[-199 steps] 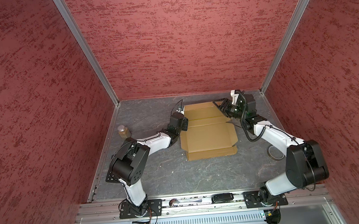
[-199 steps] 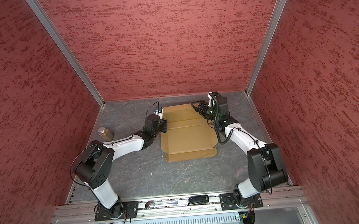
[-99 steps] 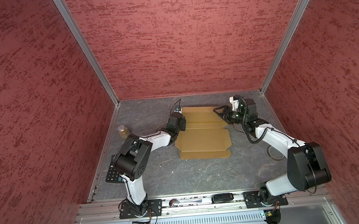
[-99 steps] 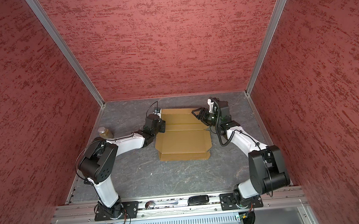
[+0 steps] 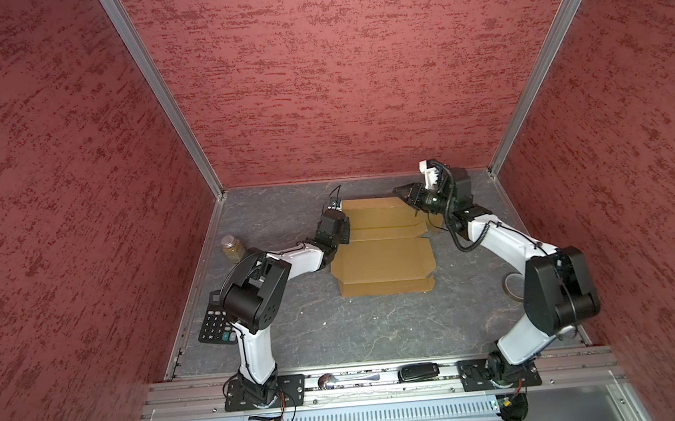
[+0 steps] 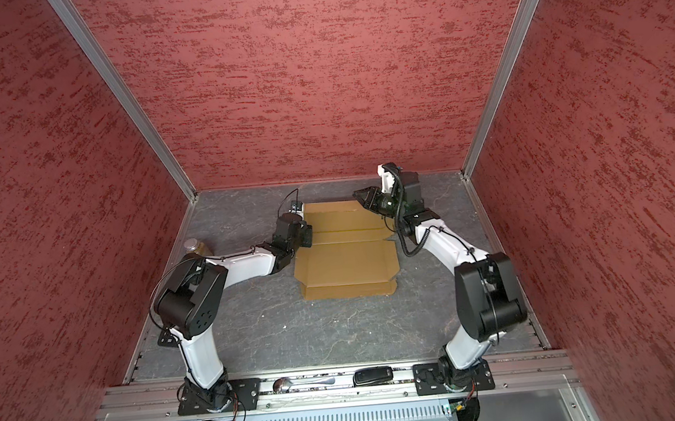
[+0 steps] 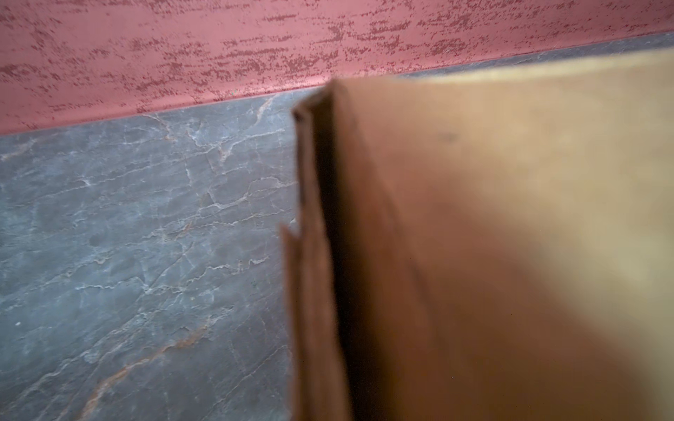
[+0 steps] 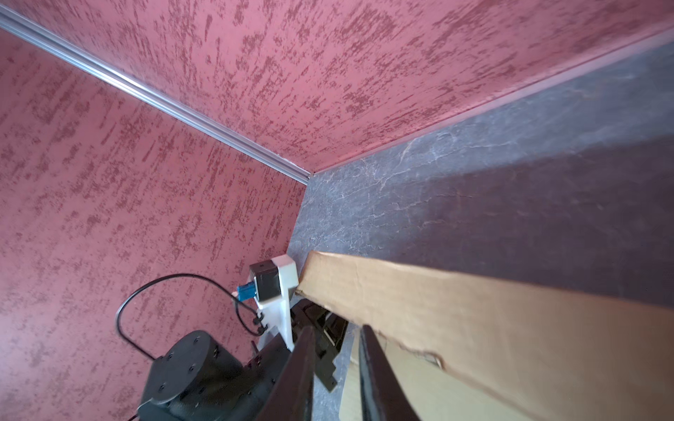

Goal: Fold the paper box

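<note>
The paper box [image 5: 385, 253] [image 6: 348, 256] is a tan cardboard sheet with creased panels, lying mostly flat at the back middle of the table. My left gripper [image 5: 345, 231] sits at its left edge, fingers hidden under the wrist, shut on the box's side flap. That flap [image 7: 474, 237] fills the right half of the left wrist view right up to the lens. My right gripper [image 5: 399, 191] [image 8: 335, 328] hovers over the box's far right corner. Its jaws stand a narrow gap apart with nothing between them, tips at the edge of the far panel [image 8: 474, 328].
A glass jar [image 5: 232, 247] and a black calculator [image 5: 214, 326] sit along the left wall. A tape roll [image 5: 511, 286] lies behind the right arm. A spoon [image 5: 342, 380] and a black fob [image 5: 418, 371] rest on the front rail. Red walls enclose three sides.
The box slid a little to the left with my left gripper and settled flatter. My right gripper's jaws narrowed from wide open to a small gap, and it moved slightly toward the back wall.
</note>
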You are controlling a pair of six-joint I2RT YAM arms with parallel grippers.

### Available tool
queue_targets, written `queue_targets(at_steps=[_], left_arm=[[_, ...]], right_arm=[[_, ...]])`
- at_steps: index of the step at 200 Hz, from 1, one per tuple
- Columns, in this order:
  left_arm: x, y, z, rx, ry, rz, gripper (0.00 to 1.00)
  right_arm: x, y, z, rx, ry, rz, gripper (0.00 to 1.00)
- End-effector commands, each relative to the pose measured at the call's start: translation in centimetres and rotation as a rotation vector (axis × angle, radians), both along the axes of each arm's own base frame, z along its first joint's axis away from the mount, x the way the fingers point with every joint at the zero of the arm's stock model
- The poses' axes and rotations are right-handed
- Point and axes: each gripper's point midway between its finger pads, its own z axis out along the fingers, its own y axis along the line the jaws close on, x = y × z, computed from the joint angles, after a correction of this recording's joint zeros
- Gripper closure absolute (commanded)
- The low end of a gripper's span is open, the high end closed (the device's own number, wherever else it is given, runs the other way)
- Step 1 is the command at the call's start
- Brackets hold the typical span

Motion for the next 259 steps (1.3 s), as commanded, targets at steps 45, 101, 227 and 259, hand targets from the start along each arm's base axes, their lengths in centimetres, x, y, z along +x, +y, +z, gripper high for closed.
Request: queue_targets(at_steps=[45, 101, 227, 259], left_arm=[[0.8, -0.1, 0.4, -0.014, -0.017, 0.030, 0.95], [0.9, 0.1, 0.4, -0.017, -0.015, 0.041, 0.93], [1.9, 0.7, 1.1, 0.000, -0.023, 0.100, 0.76], [2.0, 0.9, 1.0, 0.006, -0.023, 0.118, 0.78]], right_arm=[[3.5, 4.3, -2.8, -0.007, -0.001, 0.050, 0.82], [3.6, 4.5, -4.7, -0.019, 0.033, 0.042, 0.83], [3.4, 5.0, -5.9, -0.016, 0.062, 0.044, 0.85], [3.4, 5.1, -6.0, -0.013, 0.064, 0.047, 0.85]])
